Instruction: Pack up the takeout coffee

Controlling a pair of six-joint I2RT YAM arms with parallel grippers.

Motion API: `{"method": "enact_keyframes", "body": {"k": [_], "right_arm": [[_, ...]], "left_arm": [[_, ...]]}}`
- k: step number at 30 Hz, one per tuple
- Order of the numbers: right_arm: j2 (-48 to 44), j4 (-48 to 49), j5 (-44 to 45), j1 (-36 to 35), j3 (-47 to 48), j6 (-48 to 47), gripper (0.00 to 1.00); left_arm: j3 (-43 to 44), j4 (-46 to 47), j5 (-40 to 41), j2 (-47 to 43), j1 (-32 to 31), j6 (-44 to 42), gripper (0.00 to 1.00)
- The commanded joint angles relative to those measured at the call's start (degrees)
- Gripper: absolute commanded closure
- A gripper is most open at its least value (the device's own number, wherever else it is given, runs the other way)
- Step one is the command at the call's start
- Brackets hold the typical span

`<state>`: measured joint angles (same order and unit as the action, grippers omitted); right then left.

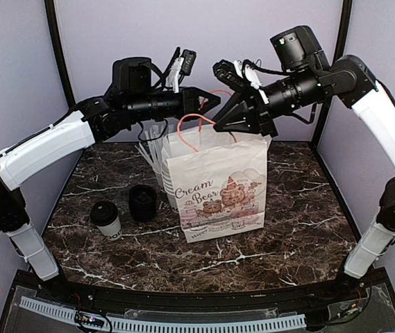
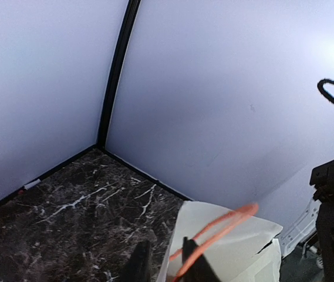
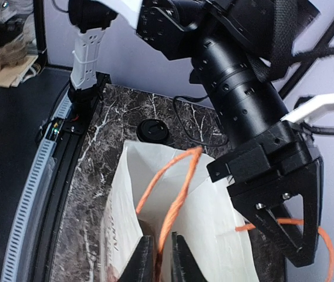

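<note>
The takeout coffee [image 1: 106, 219], a white cup with a black lid, stands on the marble table left of the paper bag [image 1: 218, 191], untouched. The white "Cream Bear" bag stands upright in the middle with its mouth open, and it also shows in the left wrist view [image 2: 231, 247] and the right wrist view [image 3: 213, 223]. My left gripper [image 1: 214, 103] [image 2: 167, 267] is above the bag's far edge, its fingers close together around the far orange handle [image 2: 219, 226]. My right gripper [image 1: 218, 125] [image 3: 162, 261] is slightly open around the near orange handle [image 3: 175, 200] above the bag's mouth.
A stack of black lids [image 1: 142, 202] stands between the coffee and the bag. White straws [image 1: 148, 154] and stacked white cups [image 1: 164, 182] stand behind the bag's left side. The booth's walls close the back and sides.
</note>
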<state>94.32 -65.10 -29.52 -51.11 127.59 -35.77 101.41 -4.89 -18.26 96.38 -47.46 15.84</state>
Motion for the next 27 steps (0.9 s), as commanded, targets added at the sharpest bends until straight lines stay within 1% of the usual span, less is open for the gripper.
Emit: {"method": "enact_keyframes", "body": {"k": [1, 2, 3, 4, 6, 12, 15, 19, 23, 27], "right_arm": [[0.75, -1.28, 0.78, -0.3, 0.16, -1.36, 0.58], [0.48, -1.55, 0.92, -0.3, 0.08, -1.51, 0.5], [0.12, -1.79, 0.91, -0.3, -0.11, -1.69, 0.45], [-0.23, -2.1, 0.62, -0.23, -0.15, -2.01, 0.42], [-0.81, -2.48, 0.32, -0.13, -0.39, -2.29, 0.4], [-0.83, -2.57, 2.5, 0.43, -1.28, -2.63, 0.4], [-1.81, -2.3, 2.61, 1.98, -3.57, -2.48, 0.4], [-4.49, -0.94, 3.15, 3.55, -12.31, -2.7, 0.39], [-6.6, 0.55, 4.35, 3.57, -21.65, -3.68, 0.39], [-6.82, 1.22, 5.45, 3.48, -25.44, -3.62, 0.39]], "left_arm": [[-0.76, -1.28, 4.5, -2.96, 0.27, -1.2, 0.47], [-0.76, -1.53, 4.92, -3.0, 0.27, -1.22, 0.36], [-0.81, -1.88, 5.76, -3.27, 0.31, -1.35, 0.33], [-0.88, -2.01, 5.99, -3.51, 0.34, -1.43, 0.28], [-0.87, -2.32, 6.38, -3.92, 0.4, -1.8, 0.25], [-0.9, -3.3, 6.9, -4.41, 0.49, -3.52, 0.23], [-1.13, -5.77, 7.4, -4.44, 0.59, -4.57, 0.22], [-0.97, -10.92, 6.86, -3.0, 1.05, -6.18, 0.21], [-0.13, -13.72, 5.04, -0.25, 1.3, -6.83, 0.21], [3.39, -16.17, 3.15, 4.0, 1.32, -7.2, 0.21]]}}
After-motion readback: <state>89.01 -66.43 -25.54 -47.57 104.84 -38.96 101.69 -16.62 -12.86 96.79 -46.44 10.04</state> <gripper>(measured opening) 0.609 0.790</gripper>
